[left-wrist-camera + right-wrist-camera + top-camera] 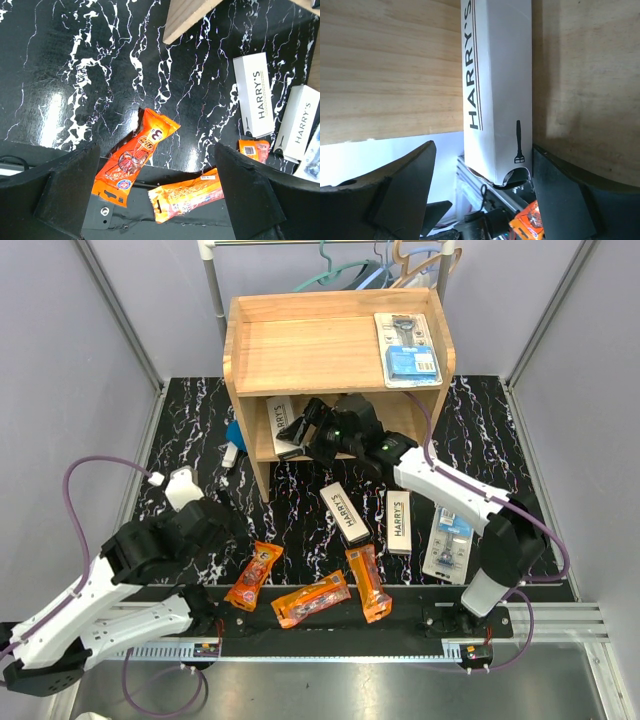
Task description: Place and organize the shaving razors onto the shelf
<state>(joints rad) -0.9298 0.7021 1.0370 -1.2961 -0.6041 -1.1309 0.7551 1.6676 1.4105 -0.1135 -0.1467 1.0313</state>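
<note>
Wooden shelf (300, 340) at the desk's (190, 410) far edge carries one blister pack (408, 348) on top. The right fingers (298, 430) reach into its lower tier and the left fingers (205, 523) hover near the near-left corner. Left wrist: fingers spread above orange packets (134, 155). Right wrist: fingers spread either side of a HARRY'S box (500, 85) against the wood.

White arms (445, 487), black fingers (65, 190), purple cables (105, 459)
</note>
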